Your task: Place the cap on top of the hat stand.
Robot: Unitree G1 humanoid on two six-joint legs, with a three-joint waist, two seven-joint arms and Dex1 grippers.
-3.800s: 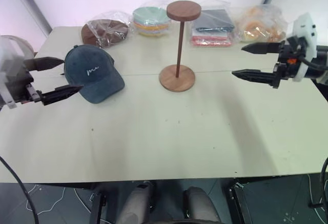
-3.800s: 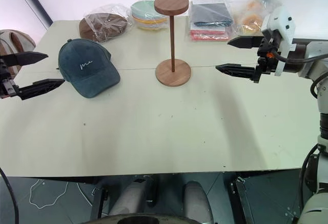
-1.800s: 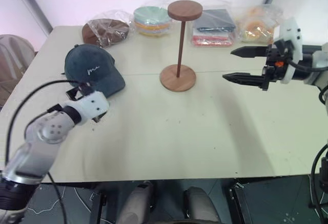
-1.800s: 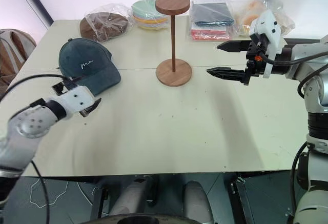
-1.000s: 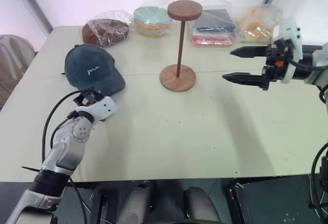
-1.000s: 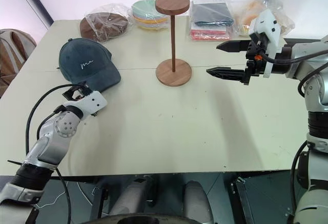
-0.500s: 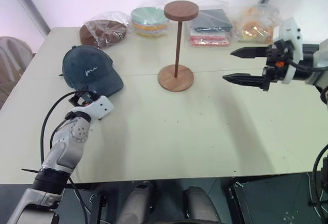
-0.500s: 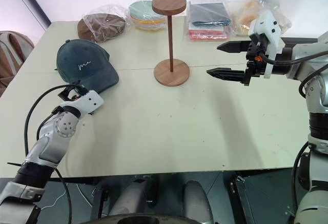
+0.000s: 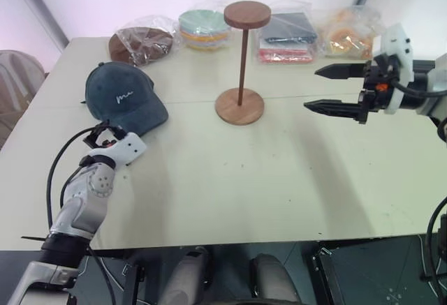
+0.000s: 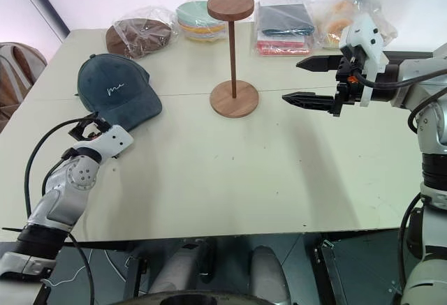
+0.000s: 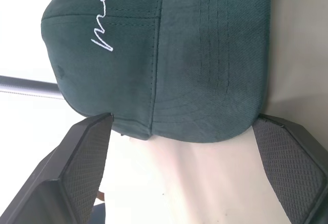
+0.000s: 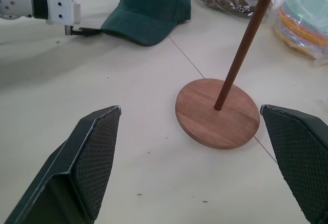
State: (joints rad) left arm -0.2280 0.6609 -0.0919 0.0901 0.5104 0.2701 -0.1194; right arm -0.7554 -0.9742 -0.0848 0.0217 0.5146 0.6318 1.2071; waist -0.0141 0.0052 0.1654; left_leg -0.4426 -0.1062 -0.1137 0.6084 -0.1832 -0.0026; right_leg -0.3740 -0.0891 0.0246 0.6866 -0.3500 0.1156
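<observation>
The dark slate-blue cap [image 9: 124,95] lies on the table's left side, brim toward me, white script on its front. My left gripper [image 11: 184,119] stands open low over the table just in front of the brim, one finger [image 11: 84,162] to each side of the brim's edge, nothing gripped. The wooden hat stand [image 9: 242,61] is upright at mid-table, its round base [image 12: 218,114] flat and its disc top [image 9: 246,15] bare. My right gripper [image 9: 311,88] hovers open to the right of the stand, pointing at it, empty.
Plastic bags line the table's far edge: a brown round item [image 9: 143,42], stacked pastel plates [image 9: 206,27], folded dark cloth [image 9: 290,36] and orange pieces [image 9: 349,33]. Bare tabletop [image 9: 230,179] stretches from the stand to the near edge.
My left gripper has come down and turned, from the left of the cap to just in front of its brim, still open. The right gripper has stayed where it was.
</observation>
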